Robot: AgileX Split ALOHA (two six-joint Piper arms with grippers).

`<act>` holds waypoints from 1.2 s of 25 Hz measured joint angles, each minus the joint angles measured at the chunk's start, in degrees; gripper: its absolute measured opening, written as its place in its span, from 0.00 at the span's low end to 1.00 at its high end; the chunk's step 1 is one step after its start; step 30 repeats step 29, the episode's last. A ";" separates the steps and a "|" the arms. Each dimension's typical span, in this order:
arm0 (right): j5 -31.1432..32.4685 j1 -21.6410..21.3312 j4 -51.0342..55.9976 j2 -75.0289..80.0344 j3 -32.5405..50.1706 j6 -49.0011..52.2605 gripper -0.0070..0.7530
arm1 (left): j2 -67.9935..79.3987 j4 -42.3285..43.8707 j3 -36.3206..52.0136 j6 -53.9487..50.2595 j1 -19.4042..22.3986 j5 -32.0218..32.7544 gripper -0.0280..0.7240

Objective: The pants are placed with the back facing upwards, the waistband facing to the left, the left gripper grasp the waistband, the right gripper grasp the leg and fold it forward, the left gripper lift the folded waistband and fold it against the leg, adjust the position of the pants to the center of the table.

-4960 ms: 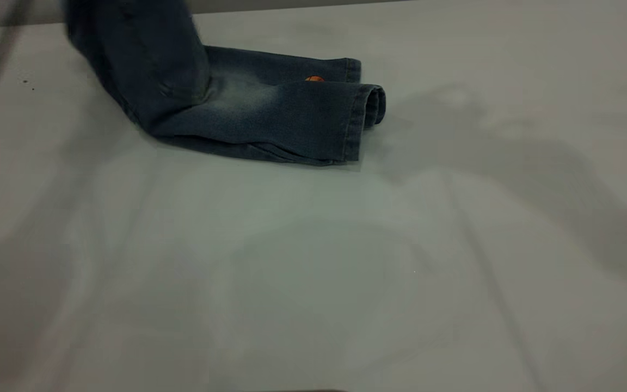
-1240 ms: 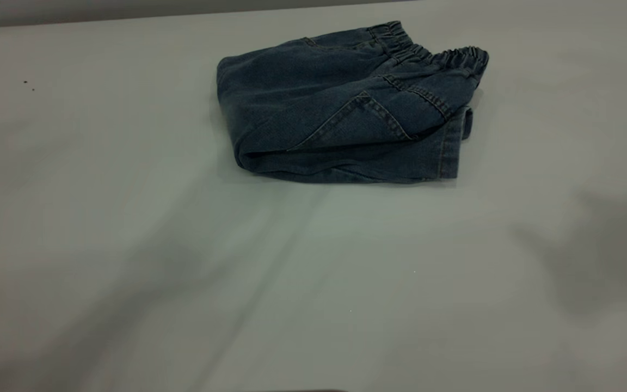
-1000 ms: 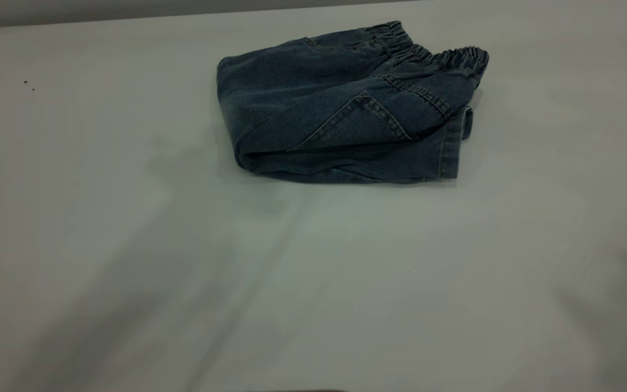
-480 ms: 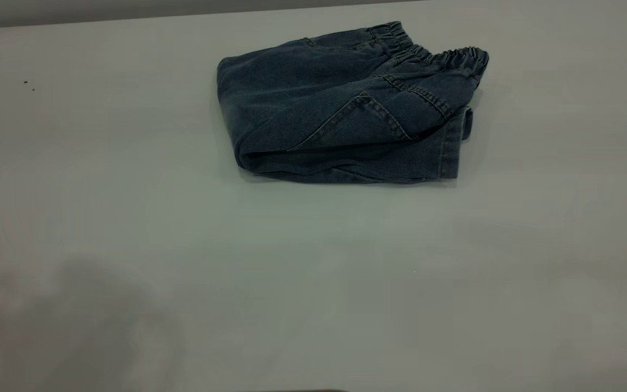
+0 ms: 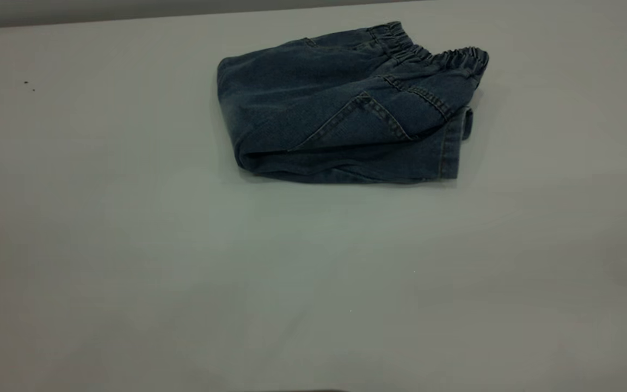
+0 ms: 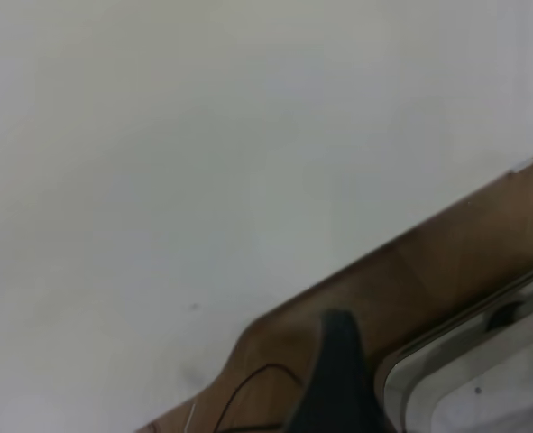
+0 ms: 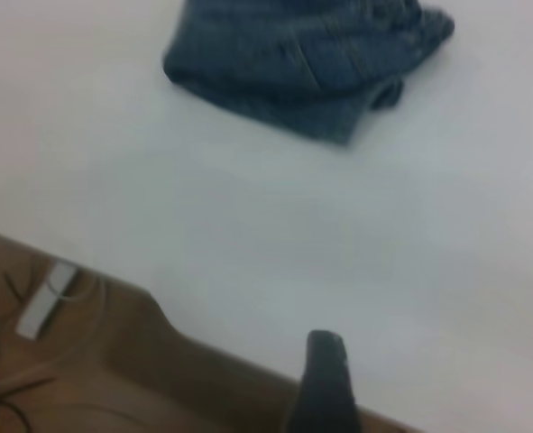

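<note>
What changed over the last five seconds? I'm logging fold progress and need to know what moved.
The pants went from half-lifted at the table's far left, leg hems pointing right, to a folded bundle resting free, with the waistband now on the right, over the leg hem. The arm shadows have cleared off the table. Over the last second the bundle has not shifted.

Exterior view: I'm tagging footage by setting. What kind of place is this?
Probably a lab or test bench: a plain white table bare but for folded pants, with cables beyond its edge.
</note>
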 joint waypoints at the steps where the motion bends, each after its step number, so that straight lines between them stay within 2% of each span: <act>1: -0.24 0.00 -0.98 -1.24 2.04 -0.01 0.69 | -1.71 0.00 1.67 0.13 0.00 0.00 0.75; 4: -1.55 0.00 -4.03 -3.56 5.87 0.13 0.69 | -7.04 0.00 5.51 0.82 0.00 0.00 0.75; 8: -4.55 0.00 -5.28 -4.09 6.89 0.25 0.69 | -11.85 0.00 9.19 1.18 0.00 0.00 0.75; 30: -5.95 0.00 -4.70 -4.27 7.96 0.25 0.69 | -15.99 -1.50 11.87 1.38 -0.05 -2.53 0.75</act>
